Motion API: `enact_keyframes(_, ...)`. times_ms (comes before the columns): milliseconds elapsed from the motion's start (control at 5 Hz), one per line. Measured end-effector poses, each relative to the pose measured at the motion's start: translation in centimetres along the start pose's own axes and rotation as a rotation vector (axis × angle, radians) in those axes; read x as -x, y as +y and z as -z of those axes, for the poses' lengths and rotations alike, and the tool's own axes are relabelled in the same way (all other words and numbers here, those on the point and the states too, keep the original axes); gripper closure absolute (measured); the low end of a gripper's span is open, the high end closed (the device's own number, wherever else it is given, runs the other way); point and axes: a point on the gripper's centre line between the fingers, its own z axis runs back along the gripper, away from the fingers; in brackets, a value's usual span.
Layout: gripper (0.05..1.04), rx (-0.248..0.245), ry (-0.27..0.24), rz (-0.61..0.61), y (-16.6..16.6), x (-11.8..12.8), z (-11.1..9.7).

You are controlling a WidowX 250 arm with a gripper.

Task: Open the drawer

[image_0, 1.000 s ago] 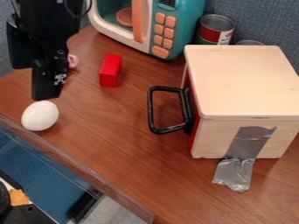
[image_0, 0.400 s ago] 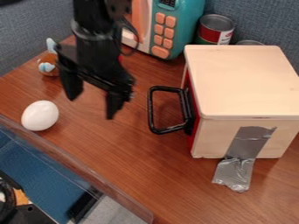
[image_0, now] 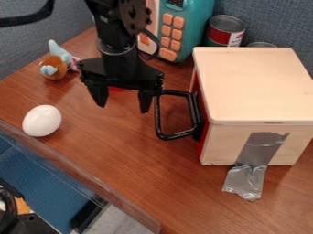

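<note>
Pincer (image_0: 123,109), fingers spread, now shifted beside black handle (image_0: 158,115); drawer (image_0: 203,139) shut, near back edge of tabletop (image_0: 153,178). I judge approach nearly done, handle alignment next.

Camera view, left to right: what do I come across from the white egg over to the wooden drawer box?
White egg → open black hand → black drawer handle → wooden drawer box.
</note>
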Motion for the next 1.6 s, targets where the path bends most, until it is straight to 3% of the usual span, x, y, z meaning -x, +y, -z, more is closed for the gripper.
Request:
enact_keyframes(200, 0.085, 0.024, -0.019, -0.063, -0.8, -1.3, 0.6)
enact_keyframes(600, 0.085, 0.045, 0.007, -0.139, -2.4, -1.3, 2.3)
enact_keyframes(1000, 0.085, 0.019, 0.039, -0.135, -4.1, -0.6, 4.8)
enact_keyframes(1200, 0.138, 0.004, 0.050, -0.130, -4.4, -0.4, 5.6)
enact_keyframes(1400, 0.432, -0.023, 0.079, -0.127, -4.2, 0.3, 6.6)
enact_keyframes(1600, 0.741, -0.026, 0.075, -0.121, -4.1, 0.2, 6.6)
